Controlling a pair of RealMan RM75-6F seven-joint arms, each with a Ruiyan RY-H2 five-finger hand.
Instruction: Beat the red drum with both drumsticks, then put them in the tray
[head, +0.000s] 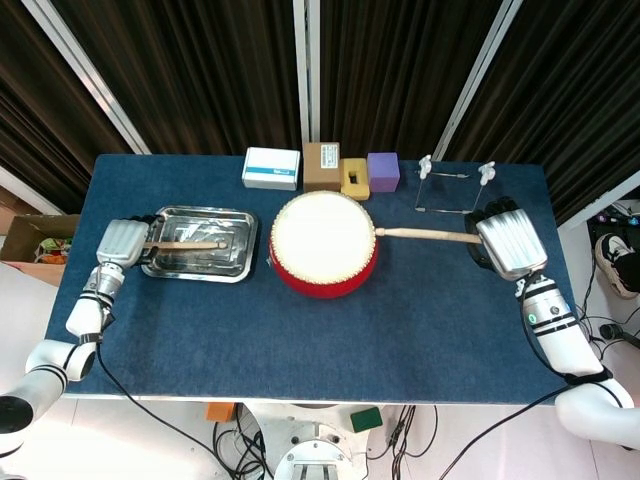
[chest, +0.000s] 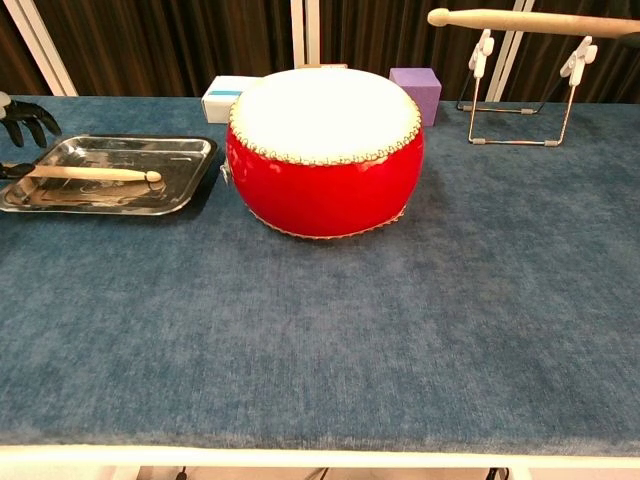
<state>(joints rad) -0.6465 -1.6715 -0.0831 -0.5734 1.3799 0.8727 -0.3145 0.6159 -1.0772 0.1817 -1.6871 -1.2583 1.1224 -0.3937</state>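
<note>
The red drum (head: 323, 244) (chest: 325, 150) with its white skin stands mid-table. Left of it is the metal tray (head: 172, 268) (chest: 190, 150), and one wooden drumstick (head: 190, 244) (chest: 95, 174) lies flat in it, tip toward the drum. My left hand (head: 120, 243) (chest: 24, 118) is at the tray's left edge by the stick's butt, its fingers spread and raised above the stick. My right hand (head: 508, 244) grips the other drumstick (head: 428, 236) (chest: 530, 20), held level in the air with its tip near the drum's right rim.
Along the back edge sit a white box (head: 271, 168) (chest: 222, 97), a brown box (head: 321, 165), a yellow block (head: 354, 179) and a purple cube (head: 383, 171) (chest: 415, 92). A wire stand (head: 452, 186) (chest: 525, 90) stands just behind the right stick.
</note>
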